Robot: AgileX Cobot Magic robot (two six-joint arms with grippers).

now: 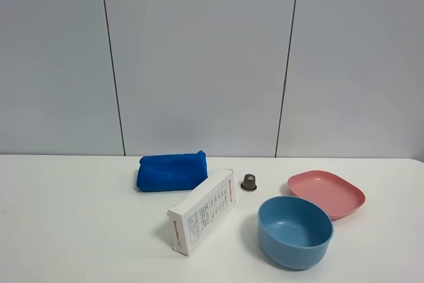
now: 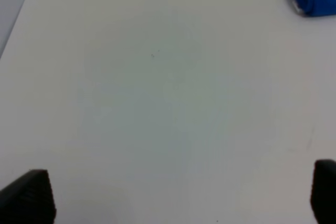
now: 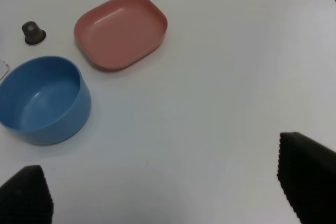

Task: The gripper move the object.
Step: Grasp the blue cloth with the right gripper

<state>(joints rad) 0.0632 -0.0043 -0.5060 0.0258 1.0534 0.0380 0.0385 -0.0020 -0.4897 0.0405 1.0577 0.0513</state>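
Exterior high: blue towel [image 1: 171,171] folded, centre-left of frame, behind white box [image 1: 202,219]; no arm shows. Left wrist: left gripper [image 2: 176,203] spread wide, empty, likely readied to grasp; towel well ahead. Right wrist: right gripper [image 3: 165,192] likewise agape; blue bowl [image 3: 42,99] ahead.

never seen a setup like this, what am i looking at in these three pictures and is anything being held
This is a two-armed robot at a white table. One picture comes from a camera mounted high; no arm shows in it. The other two come from a camera on each wrist. On the table lie a folded blue towel, a white box, a small dark capsule, a pink dish and a blue bowl. The left tool and the right tool are both open, holding nothing.
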